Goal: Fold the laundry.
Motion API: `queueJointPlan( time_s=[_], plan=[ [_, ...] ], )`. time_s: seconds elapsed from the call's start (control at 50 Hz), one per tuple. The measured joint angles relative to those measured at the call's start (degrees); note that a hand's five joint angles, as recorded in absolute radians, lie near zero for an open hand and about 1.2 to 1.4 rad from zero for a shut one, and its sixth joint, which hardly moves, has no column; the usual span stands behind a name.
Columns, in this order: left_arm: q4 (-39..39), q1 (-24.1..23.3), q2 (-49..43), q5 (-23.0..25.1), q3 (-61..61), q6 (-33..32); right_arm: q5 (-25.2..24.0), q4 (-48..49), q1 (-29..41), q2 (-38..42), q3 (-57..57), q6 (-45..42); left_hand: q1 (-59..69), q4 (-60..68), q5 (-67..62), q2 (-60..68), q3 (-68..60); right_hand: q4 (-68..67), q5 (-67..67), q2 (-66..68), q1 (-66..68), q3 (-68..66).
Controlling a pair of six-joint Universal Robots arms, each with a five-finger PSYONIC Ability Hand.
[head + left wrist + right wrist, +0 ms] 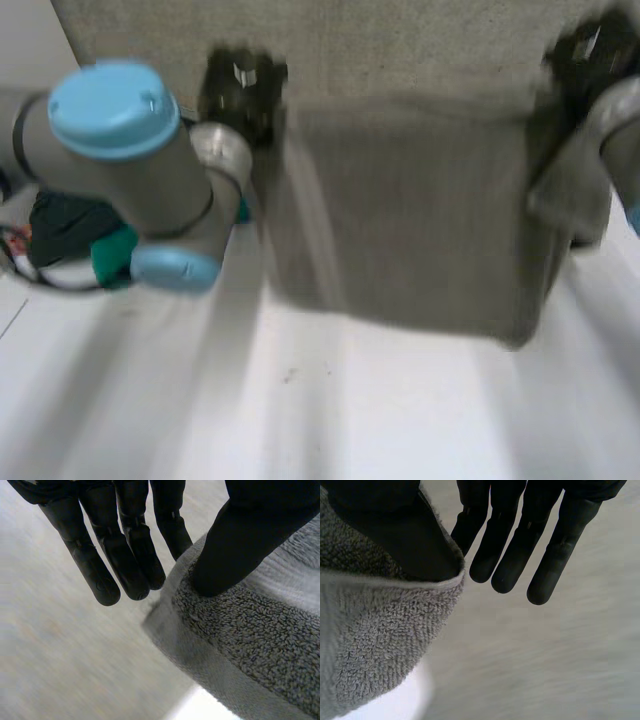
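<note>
Left robot hand (125,555): thumb pressed down on one corner of a grey towel (250,640). The fingers (95,565) are straight and run alongside and just past the towel's edge. The corner is pinched at the thumb.

Right robot hand (520,545): same arrangement on the opposite corner. The thumb lies over the cloth and the straight fingers reach beyond the edge, so this corner is clamped too.

In the head view the towel spans the gap between the two robot hands. A darker flap hangs from them toward the near side. A grey surface lies beyond it on the far side.

The white table (350,410) lies below. Whether the flap's lower edge touches it cannot be told.

Dark and green items (70,235) sit behind the left arm (120,150). They cannot be identified.
</note>
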State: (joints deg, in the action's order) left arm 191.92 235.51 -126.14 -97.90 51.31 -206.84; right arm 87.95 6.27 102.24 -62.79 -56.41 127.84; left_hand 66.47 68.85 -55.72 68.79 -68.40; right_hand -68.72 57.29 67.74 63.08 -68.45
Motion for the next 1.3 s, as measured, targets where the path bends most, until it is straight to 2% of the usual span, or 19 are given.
queueJointPlan(
  time_s=[0.12,0.2,0.3,0.4,0.5,0.54,0.56,0.66,0.7,0.76,0.82,0.96,1.08,1.3],
  plan=[
    [6.60,0.93,-0.57,-0.31,-16.33,-2.16,-1.85,17.84,0.25,-1.48,4.22,1.01,0.00,0.01,0.00,0.01,0.00,-0.01,0.40,0.00,0.00,0.00],
    [8.87,0.90,2.47,-0.40,-15.38,-1.41,-5.90,19.65,0.21,-4.25,0.86,1.51,0.00,0.01,0.00,0.01,0.00,-0.01,0.53,0.00,0.00,0.00],
    [8.92,1.00,8.33,-0.15,-1.48,0.99,-11.27,12.76,-0.29,-7.60,-6.86,1.70,0.00,0.01,0.00,0.01,0.00,-0.02,0.53,0.00,0.00,-0.01],
    [9.52,1.08,12.78,0.17,17.77,4.33,-15.89,-0.78,-1.71,-8.80,-14.79,1.29,0.00,0.01,0.00,0.01,0.00,-0.03,0.53,0.00,0.00,-0.01],
    [11.30,1.12,13.60,0.31,31.28,6.54,-19.30,-10.45,-2.79,-5.57,-20.82,-0.11,0.00,0.01,0.00,0.01,0.00,-0.04,0.53,0.00,0.00,-0.02],
    [11.63,1.13,13.53,0.33,32.80,6.74,-19.59,-11.06,-2.86,-4.95,-21.36,-0.30,0.00,0.01,0.00,0.01,0.00,-0.04,0.53,0.00,0.00,-0.01],
    [12.67,1.11,12.97,0.33,36.15,7.09,-20.37,-12.26,-2.99,-2.09,-23.04,-0.74,0.00,0.01,0.00,0.01,0.00,-0.04,0.53,0.00,0.00,-0.02],
    [14.48,1.01,11.16,0.25,39.58,7.27,-20.69,-10.44,-3.22,2.44,-24.60,1.36,0.00,0.01,0.00,0.01,0.00,-0.01,0.52,-0.03,0.00,0.02],
    [14.99,0.99,10.65,0.18,40.03,7.27,-20.61,-8.12,-3.57,3.76,-25.20,5.40,0.00,0.01,0.00,0.01,0.00,5.20,-3.78,-5.11,-0.82,5.04],
    [15.19,1.05,10.89,0.08,40.05,7.25,-20.44,-5.45,-4.83,4.10,-26.30,13.10,0.00,0.01,0.00,0.01,0.00,22.12,-21.14,-22.29,-17.29,22.44],
    [15.19,1.32,11.96,0.04,39.92,7.25,-20.30,-3.66,-6.88,3.42,-27.77,21.97,0.00,0.01,0.00,0.01,0.00,33.06,-32.24,-31.92,-27.21,32.53],
    [15.08,2.02,14.93,0.06,39.54,7.93,-19.96,-3.07,-12.28,-0.57,-31.96,38.95,0.00,0.01,0.00,0.01,0.00,43.57,-43.34,-42.09,-36.84,42.61],
    [15.04,2.22,15.56,0.08,38.77,8.65,-19.83,-5.07,-16.51,-3.51,-36.21,43.05,0.00,0.01,0.00,0.01,0.00,43.86,-43.69,-42.12,-36.86,42.62],
    [14.79,2.50,15.32,0.08,37.07,8.79,-20.28,-5.48,-18.98,-3.37,-39.40,42.33,0.00,0.01,0.00,0.01,0.00,43.86,-43.68,-42.12,-36.86,42.62]
  ],
)
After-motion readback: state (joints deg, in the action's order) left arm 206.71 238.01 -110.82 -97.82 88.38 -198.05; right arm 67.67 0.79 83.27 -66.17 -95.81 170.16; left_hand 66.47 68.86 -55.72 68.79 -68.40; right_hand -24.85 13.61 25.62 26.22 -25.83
